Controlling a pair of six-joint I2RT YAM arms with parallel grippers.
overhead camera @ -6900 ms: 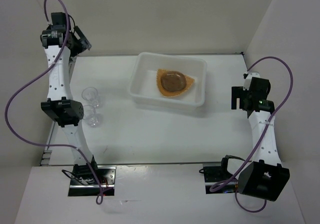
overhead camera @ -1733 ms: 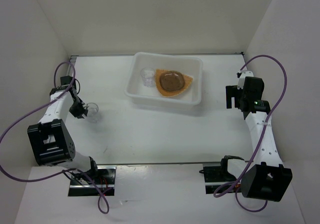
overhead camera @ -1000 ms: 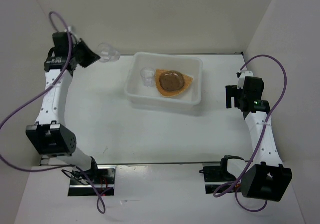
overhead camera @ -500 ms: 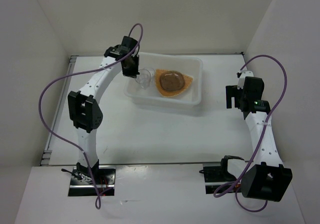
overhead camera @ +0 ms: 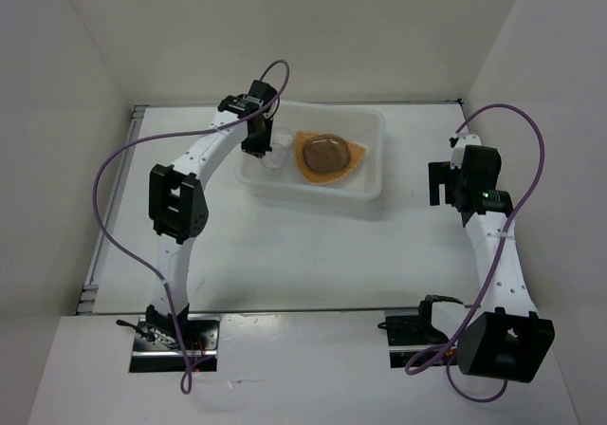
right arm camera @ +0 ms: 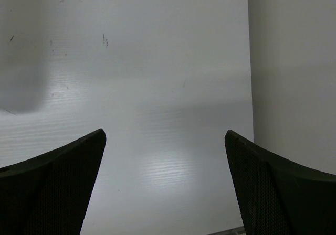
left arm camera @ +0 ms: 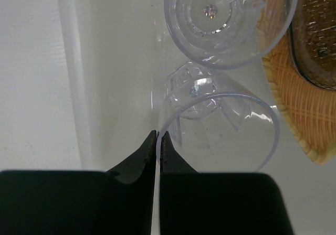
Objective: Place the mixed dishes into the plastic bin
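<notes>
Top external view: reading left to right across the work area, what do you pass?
left gripper → clear cup pinched in it → orange plate → right wall of the plastic bin → right gripper. The second cup overlaps the first, so it is left out.

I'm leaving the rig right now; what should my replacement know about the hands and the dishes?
Left hand: shut on the rim of a clear cup, held inside the plastic bin, not yet released.
Right hand: open, empty, over bare table.
In the bin: second clear cup, orange plate with a speckled oval dish on it; I can make out only one dish.
Left: release the cup, pull the arm out.
</notes>
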